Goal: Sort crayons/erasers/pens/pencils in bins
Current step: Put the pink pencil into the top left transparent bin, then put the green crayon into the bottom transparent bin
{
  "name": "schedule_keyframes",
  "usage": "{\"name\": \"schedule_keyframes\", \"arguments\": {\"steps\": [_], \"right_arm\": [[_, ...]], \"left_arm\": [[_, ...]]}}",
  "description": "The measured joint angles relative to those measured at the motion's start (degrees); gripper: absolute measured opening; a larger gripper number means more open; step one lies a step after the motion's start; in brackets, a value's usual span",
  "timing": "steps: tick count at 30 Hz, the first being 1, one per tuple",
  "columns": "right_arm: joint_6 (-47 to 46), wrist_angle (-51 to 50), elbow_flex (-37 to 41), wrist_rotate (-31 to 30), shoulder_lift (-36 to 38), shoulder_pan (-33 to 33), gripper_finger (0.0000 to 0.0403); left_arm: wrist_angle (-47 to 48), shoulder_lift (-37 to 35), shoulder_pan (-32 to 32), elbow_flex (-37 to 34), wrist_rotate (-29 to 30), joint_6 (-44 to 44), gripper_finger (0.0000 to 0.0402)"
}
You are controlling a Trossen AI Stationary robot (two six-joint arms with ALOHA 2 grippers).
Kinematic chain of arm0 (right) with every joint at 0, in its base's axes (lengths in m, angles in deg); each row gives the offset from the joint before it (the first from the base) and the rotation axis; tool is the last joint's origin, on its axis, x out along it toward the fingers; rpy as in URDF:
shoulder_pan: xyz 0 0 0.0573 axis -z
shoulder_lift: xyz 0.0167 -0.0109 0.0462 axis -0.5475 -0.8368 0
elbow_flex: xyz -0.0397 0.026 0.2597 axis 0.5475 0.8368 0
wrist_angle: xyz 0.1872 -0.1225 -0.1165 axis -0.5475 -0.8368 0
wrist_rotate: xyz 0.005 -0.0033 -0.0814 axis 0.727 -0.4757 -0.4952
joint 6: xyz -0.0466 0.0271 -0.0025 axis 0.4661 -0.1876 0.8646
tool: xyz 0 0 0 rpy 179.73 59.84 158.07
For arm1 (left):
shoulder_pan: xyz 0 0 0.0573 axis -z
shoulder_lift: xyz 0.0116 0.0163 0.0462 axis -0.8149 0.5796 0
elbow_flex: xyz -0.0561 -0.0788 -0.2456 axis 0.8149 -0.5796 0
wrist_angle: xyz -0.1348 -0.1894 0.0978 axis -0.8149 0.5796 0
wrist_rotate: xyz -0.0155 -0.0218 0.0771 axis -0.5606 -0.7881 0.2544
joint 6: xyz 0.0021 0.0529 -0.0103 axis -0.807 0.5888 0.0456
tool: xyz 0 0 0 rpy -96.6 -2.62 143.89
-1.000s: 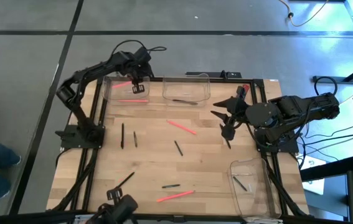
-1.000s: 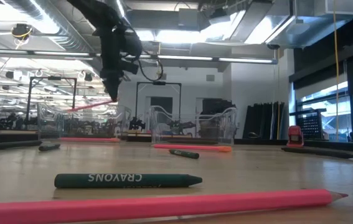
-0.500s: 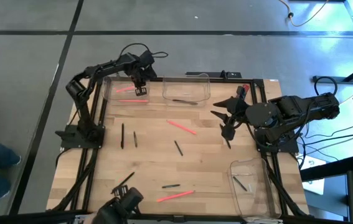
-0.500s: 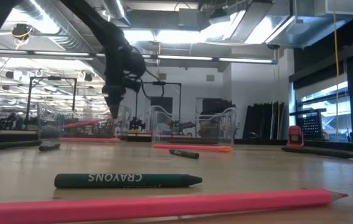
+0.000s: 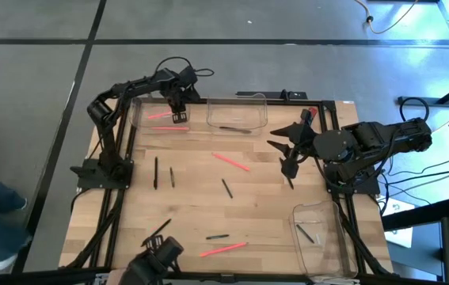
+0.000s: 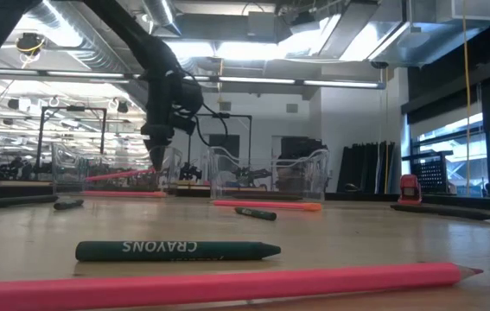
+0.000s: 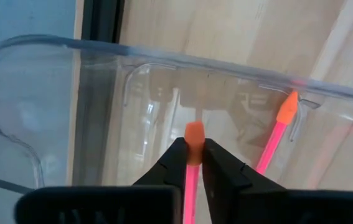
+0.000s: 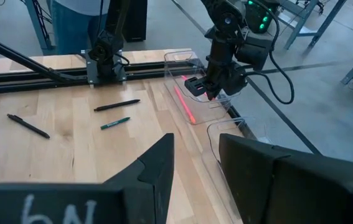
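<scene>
My left gripper [image 5: 178, 115] points down inside the far-left bin [image 5: 139, 119] and is shut on a pink pencil [image 5: 159, 115] with an orange eraser end. A second pink pencil [image 7: 274, 138] lies by that bin's near wall. Black pens [image 5: 156, 172] [image 5: 161, 229] lie flat on the wooden table. Two more clear bins stand at the far middle [image 5: 237, 113] and the near right [image 5: 319, 229]. My right gripper [image 5: 291, 149] hangs open above the table's right side, with nothing between its fingers [image 8: 157, 168]. My left gripper pinches the pink pencil just behind its orange eraser end [image 7: 192, 152] between its two fingers. The fingers come from above and lie across the pencil. The pencil [image 6: 119, 175] sticks out sideways, slightly tilted, between the bin's walls; whether its free end touches the floor I cannot tell.
A pink pencil [image 5: 230, 161], a dark crayon [image 5: 226, 188] and a short dark stick [image 5: 171, 176] lie mid-table. Near the front edge lie a green crayon [image 6: 175, 250] and a pink pencil [image 6: 227, 285]. Dark sticks lie in the middle bin [image 5: 232, 128] and the near-right bin [image 5: 306, 233].
My left gripper has come down from above the far-left bin's rim to between its walls, carrying the pink pencil with it. The pencil now sits lower, with its free end dipped a little. My right arm has kept still.
</scene>
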Motion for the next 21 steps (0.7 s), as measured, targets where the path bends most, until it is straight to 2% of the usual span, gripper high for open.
{"name": "schedule_keyframes", "arguments": {"steps": [6, 12, 16, 21], "right_arm": [[0.1, 0.0, 0.0, 0.0, 0.0, 0.0, 0.013], [0.1, -0.1, 0.0, 0.0, 0.0, 0.0, 0.013], [0.1, -0.1, 0.0, 0.1, 0.0, 0.0, 0.013], [0.4, -0.9, 0.0, 0.6, 0.0, 0.0, 0.013]], "left_arm": [[0.0, 0.0, -0.2, 0.0, 0.0, -0.5, 0.0075], [0.6, -0.6, -0.2, 0.0, 0.3, -6.2, 0.0084], [1.6, -5.3, 0.1, 0.0, -0.1, -9.3, 0.0081], [3.1, -15.3, 2.6, 0.0, -1.7, -14.6, 0.0084]]}}
